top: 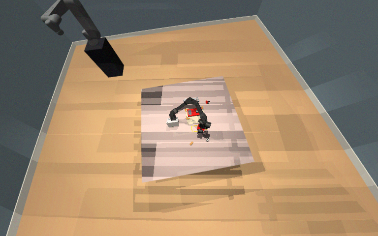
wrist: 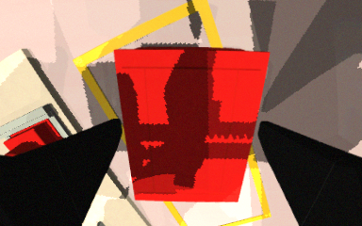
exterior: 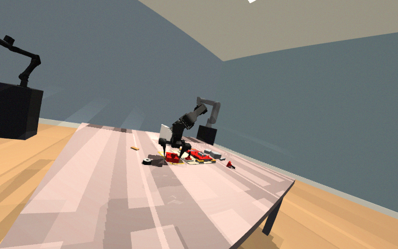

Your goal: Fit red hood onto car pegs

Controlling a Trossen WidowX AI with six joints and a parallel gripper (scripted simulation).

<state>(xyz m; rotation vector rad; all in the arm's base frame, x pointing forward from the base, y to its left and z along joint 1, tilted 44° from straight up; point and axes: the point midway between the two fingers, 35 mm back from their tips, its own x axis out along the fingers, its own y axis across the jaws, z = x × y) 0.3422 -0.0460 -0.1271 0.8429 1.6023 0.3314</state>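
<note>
The red hood [top: 198, 127] [exterior: 173, 160] [wrist: 231, 184] lies roof up, over part of the yellow outline on the table. My gripper [exterior: 172, 156] [wrist: 189, 126] is open and low. Its fingers stand on either side of the hood, with the fingertips close beside its side walls in the wrist view; contact cannot be made out. The red chassis [top: 197, 113] [exterior: 207, 157] sits in its jig, beyond the cream board. A grey block [exterior: 201, 153] shows on the chassis. The pegs are too small to make out, and the hood's corner holes are not visible.
The yellow outline [top: 191, 129] [wrist: 141, 35] lies around the hood. The cream board [top: 191, 121] [wrist: 21, 71] is beside it, with a small red piece [exterior: 188, 157] [wrist: 35, 137]. A black-and-white ring [top: 207, 139] [exterior: 146, 161], an orange block [top: 191, 143] [exterior: 134, 148] and a red-and-black part [top: 207, 102] [exterior: 229, 165] lie about.
</note>
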